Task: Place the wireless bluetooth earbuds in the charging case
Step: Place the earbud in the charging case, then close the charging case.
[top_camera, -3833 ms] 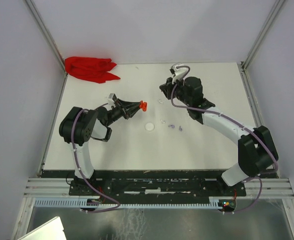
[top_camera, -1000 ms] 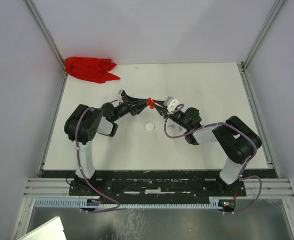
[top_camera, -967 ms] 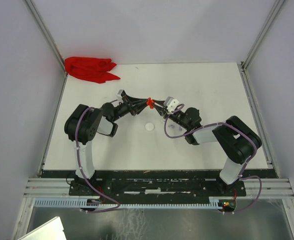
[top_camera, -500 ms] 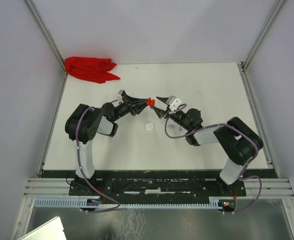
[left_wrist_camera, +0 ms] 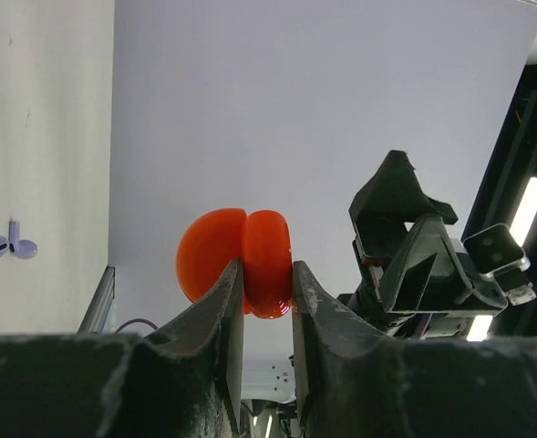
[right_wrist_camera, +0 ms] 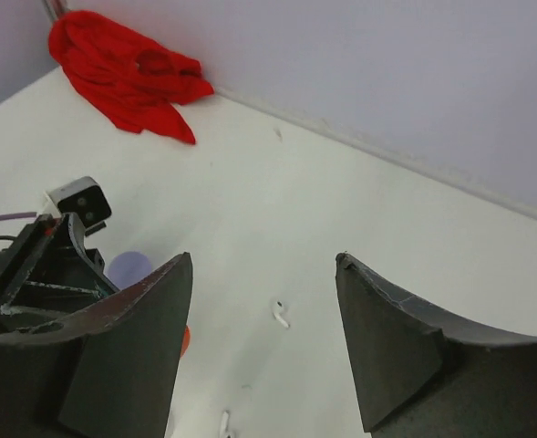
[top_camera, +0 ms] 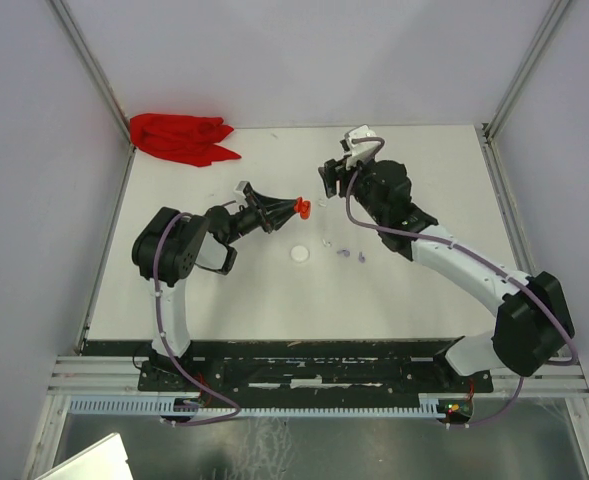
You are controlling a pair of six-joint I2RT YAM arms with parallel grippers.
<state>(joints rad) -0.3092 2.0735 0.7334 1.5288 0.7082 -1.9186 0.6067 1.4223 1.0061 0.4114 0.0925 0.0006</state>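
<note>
The white tabletop (top_camera: 424, 300) is closed in by pale walls at 9, 12 and 3 o'clock, with metal frame posts (top_camera: 89, 60) rising at the far corners. A crumpled red cloth (top_camera: 179, 138) lies in the 11 o'clock corner. Bare surface runs wide toward 3 o'clock and along the near edge at 6 o'clock.

The left arm (top_camera: 169, 260) rises from its base at 7 o'clock, folds at the elbow and points its forearm toward 3 o'clock. The left fingers (top_camera: 284, 206) are clenched on the red round plastic charging case (top_camera: 301, 207), just 12 o'clock of the tabletop's middle. In the left wrist view the case (left_wrist_camera: 241, 263) sits pinched at its lower edge, seen against the wall at 3 o'clock and not touching the tabletop.

The right arm (top_camera: 464, 265) stretches from its base at 5 o'clock in a long diagonal toward 12 o'clock. The right fingers (top_camera: 326, 175) point toward 9 o'clock, near the case but apart from it, spread wide with nothing between them.

A pair of small purple stemmed earbuds (top_camera: 352, 254) lies on the tabletop at 5 o'clock of the case. One tiny whitish earbud (top_camera: 321, 204) lies just at 3 o'clock of the case, and another (top_camera: 326, 243) near the purple pair. A pale round disc (top_camera: 300, 254) rests at 6 o'clock of the case.
</note>
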